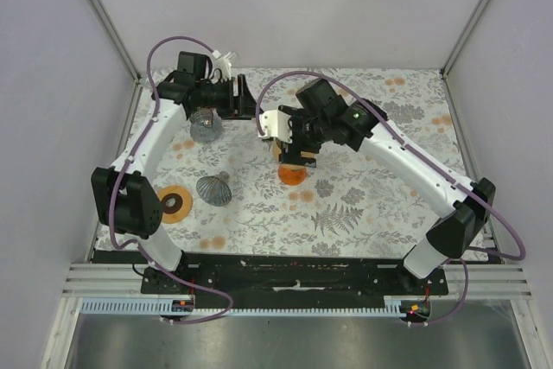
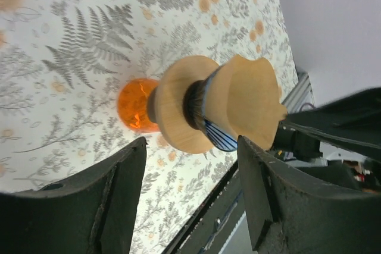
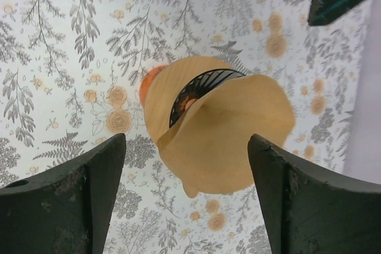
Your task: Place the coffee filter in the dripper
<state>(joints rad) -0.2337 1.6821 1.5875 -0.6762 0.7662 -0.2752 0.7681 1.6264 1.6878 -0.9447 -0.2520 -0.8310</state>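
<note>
A brown paper coffee filter sits opened in the black wire dripper, which has a wooden collar and stands on an orange base. My right gripper is open just above the filter, one finger on each side, not touching it. In the left wrist view the filter, collar and orange base are seen from the side. My left gripper is open and empty, apart from them. From the top, the right gripper hides the filter, and the left gripper is at the back.
Two grey, glass-like vessels are on the floral cloth, one at the back left and one nearer. A wooden ring lies by the left arm's base. Frame posts and walls bound the table.
</note>
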